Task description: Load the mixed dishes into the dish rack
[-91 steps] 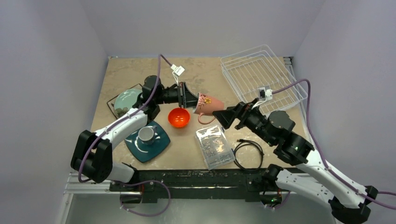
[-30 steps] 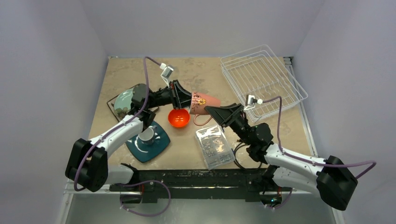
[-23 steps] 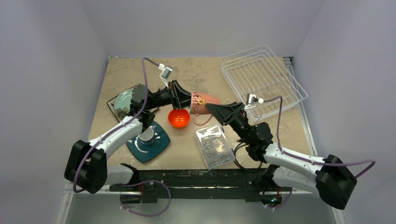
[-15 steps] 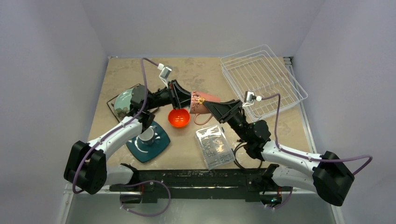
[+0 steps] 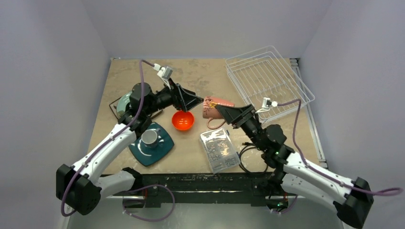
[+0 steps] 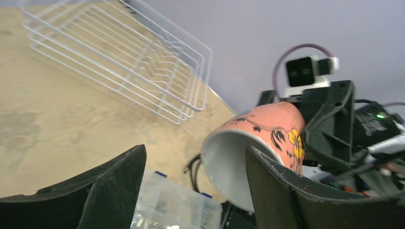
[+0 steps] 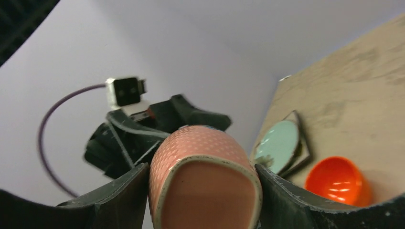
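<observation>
Right wrist | dimpled pink cup (image 7: 203, 155) clamped in R fingers (image 7: 117, 202) — L fingers (image 6: 112, 188) spread, empty

Pink cup (image 5: 220, 102) passes from left gripper (image 5: 197, 101) to right gripper (image 5: 220, 110). Left jaws now spread, drawn back left, clear of cup. Cup shifts slightly right.
</observation>
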You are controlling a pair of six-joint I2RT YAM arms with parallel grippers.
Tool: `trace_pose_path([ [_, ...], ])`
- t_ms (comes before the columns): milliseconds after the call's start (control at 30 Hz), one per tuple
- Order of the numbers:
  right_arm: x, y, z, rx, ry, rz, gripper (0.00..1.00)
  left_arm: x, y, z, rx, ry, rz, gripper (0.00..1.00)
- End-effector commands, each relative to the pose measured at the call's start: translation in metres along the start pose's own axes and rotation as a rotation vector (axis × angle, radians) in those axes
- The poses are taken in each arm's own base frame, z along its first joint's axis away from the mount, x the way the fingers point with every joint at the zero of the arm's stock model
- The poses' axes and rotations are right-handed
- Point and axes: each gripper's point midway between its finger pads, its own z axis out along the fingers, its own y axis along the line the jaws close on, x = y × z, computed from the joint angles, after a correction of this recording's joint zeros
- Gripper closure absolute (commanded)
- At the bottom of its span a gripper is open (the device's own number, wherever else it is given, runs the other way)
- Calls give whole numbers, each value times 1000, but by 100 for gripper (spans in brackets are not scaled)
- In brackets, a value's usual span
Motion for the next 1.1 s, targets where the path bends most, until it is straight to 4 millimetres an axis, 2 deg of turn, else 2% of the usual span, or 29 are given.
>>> trace_pose_path([
  [0, -69, -28, -34, 344, -224, -152, 100, -15, 46, -26, -374, -7, 162, 24],
  [100, -100, -31, -62, 471, -281, -302, 100, -18, 73, -42, -554, -28, 149, 21],
  [167, -119, -42, -81, 633, -297, -414, 100, -17, 89, -51, -654, -14, 142, 21],
  [267, -143, -49, -107, 828, -289, -580, 100, -16, 93, -53, -680, 4, 155, 20],
  [333, -153, -51, -118, 921, -247, -700, 100, -15, 94, -52, -679, 2, 165, 14],
  [400, -163, -46, -123, 969, -233, -768, 100, -16, 97, -55, -699, 2, 190, 13],
  [467, -164, -45, -124, 999, -210, -786, 100, -19, 99, -59, -729, -2, 224, 13],
  [600, -164, -44, -119, 1003, -202, -808, 100, -29, 94, -67, -747, -16, 312, 13],
  [700, -167, -40, -111, 998, -205, -838, 100, -44, 80, -77, -744, -49, 363, 13],
  [767, -172, -39, -106, 1026, -225, -874, 100, -60, 70, -85, -758, -118, 370, 13],
  [867, -182, -40, -98, 1088, -270, -934, 100, -90, 48, -88, -721, -213, 423, 11],
  [967, -189, -36, -74, 1063, -300, -951, 100, -122, 34, -87, -718, -250, 541, 10],
  [1067, -200, -38, -47, 1036, -294, -982, 100, -132, 42, -83, -764, -195, 621, 10],
])
